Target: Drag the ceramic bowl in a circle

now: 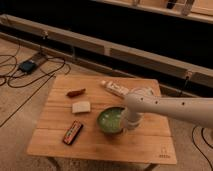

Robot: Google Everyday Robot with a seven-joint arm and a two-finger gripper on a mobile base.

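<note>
The ceramic bowl [109,120], glossy green with a paler inside, sits on the wooden table [150,145] a little right of its middle. My gripper [128,120] comes down at the bowl's right rim, at the end of the white arm [175,107] that reaches in from the right. It is shut on that rim, and its wrist hides the bowl's right edge.
A white block [81,107], a reddish-brown item [76,92] and a dark snack bar [73,132] lie left of the bowl. A white tube [116,89] lies behind it. A small translucent cup [146,92] stands partly hidden behind the arm. Cables and a device [27,65] are on the floor at left.
</note>
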